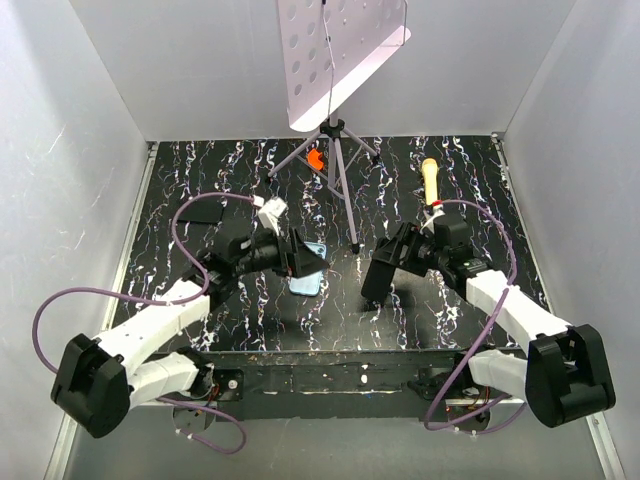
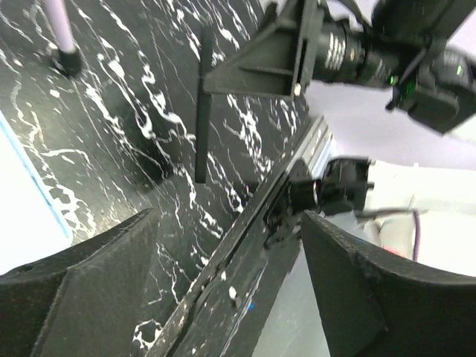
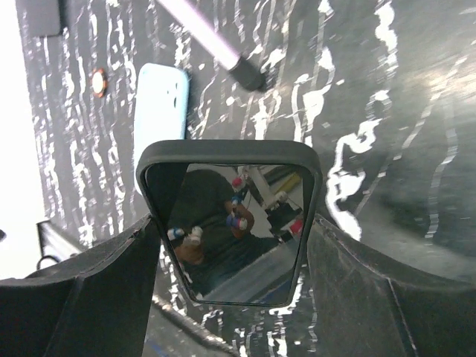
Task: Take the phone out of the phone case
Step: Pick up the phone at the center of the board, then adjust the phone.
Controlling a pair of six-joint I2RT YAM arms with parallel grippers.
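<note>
Light blue and flat on the black white-veined table (image 1: pixel 250 325), the phone case (image 1: pixel 305 283) lies near the middle of the work area, and no phone shows in it. The left gripper (image 2: pixel 227 230) hangs over the case's far end in the top view. Its fingers (image 2: pixel 89 282) stand well apart, and the tabletop shows in the gap between them, so it has hold of nothing. Whether it touches the case cannot be told.

The phone (image 3: pixel 238 208) is off to the right of the case, lifted clear of the table in the right gripper (image 3: pixel 232 245). The two fingers (image 3: pixel 97 290) press against its long edges, one on each side. The glossy dark screen faces the wrist camera and mirrors the arm's own parts. The phone's rounded top end sticks out past the fingertips. From that wrist camera the case lies on the table beyond the phone, up and to the left, apart from it. The left wrist camera catches the phone edge-on as a thin dark strip held in the other arm's fingers.

Farther back on the table stands a tripod (image 1: pixel 335 150) that carries a pale perforated panel (image 1: pixel 335 60). A small orange object (image 1: pixel 316 158) sits by the tripod's legs. A yellow-handled tool (image 1: pixel 430 180) lies toward the right rear. A flat dark piece (image 1: pixel 200 210) lies toward the left rear.
</note>
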